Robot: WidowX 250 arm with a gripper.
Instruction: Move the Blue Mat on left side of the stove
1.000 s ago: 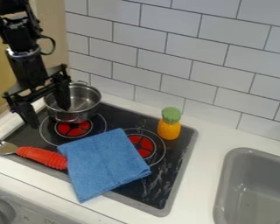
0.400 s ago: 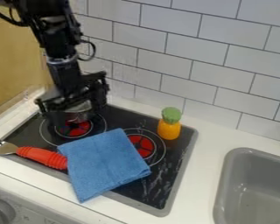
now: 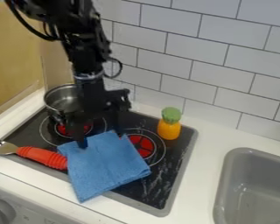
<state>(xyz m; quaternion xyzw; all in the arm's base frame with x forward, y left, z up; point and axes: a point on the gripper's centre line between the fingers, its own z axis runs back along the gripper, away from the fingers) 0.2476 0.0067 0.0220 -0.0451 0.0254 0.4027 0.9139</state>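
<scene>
The gripper [image 3: 100, 138] hangs over the back edge of the blue mat [image 3: 105, 165], its fingers spread open, one over the mat's back left part and the other near its back corner. Nothing is held between them. The mat lies flat and folded across the front middle of the black stove [image 3: 160, 186], partly over the right burner, with its front corner reaching past the stove's front edge.
A metal pot [image 3: 61, 99] stands at the back left, partly behind the arm. A fork with a red handle [image 3: 42, 157] touches the mat's left side. An orange and green pineapple toy [image 3: 169, 124] stands at the right rear. A grey sink [image 3: 253, 188] is at the right.
The gripper has moved right and forward, from around the pot to above the mat's back edge. Pot, mat, fork and pineapple toy have kept their places.
</scene>
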